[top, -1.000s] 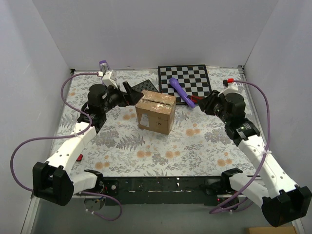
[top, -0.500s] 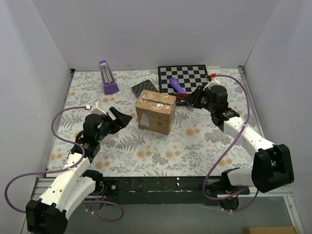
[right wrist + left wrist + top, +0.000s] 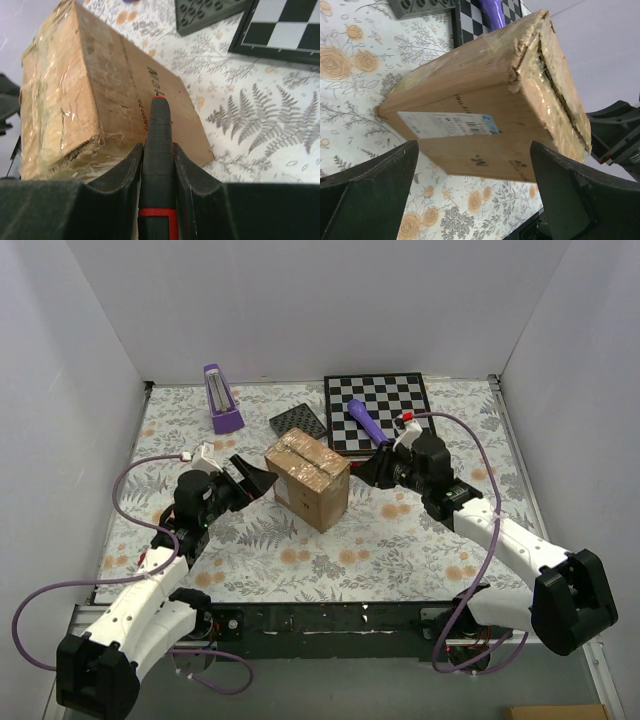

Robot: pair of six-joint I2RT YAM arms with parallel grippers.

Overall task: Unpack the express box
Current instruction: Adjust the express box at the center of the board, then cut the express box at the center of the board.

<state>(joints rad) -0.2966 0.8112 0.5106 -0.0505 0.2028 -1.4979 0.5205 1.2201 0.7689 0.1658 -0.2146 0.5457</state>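
Express box [image 3: 307, 480] mid-table, flaps taped shut, contents unseen, left gripper [image 3: 250, 477] spread wide beside its label face, right gripper [image 3: 158, 155] clamped on black red-banded tool [image 3: 159, 117], tip close to box.

Bright, even light from above fills the overhead view; the white walls [image 3: 300, 310] wash pale, and shadows are soft and short. In both wrist views glare streaks the tape [image 3: 552, 85] on the express box [image 3: 485, 110]. At lower centre of the right wrist view the black tool [image 3: 159, 150] looks soft, nearly detailless.
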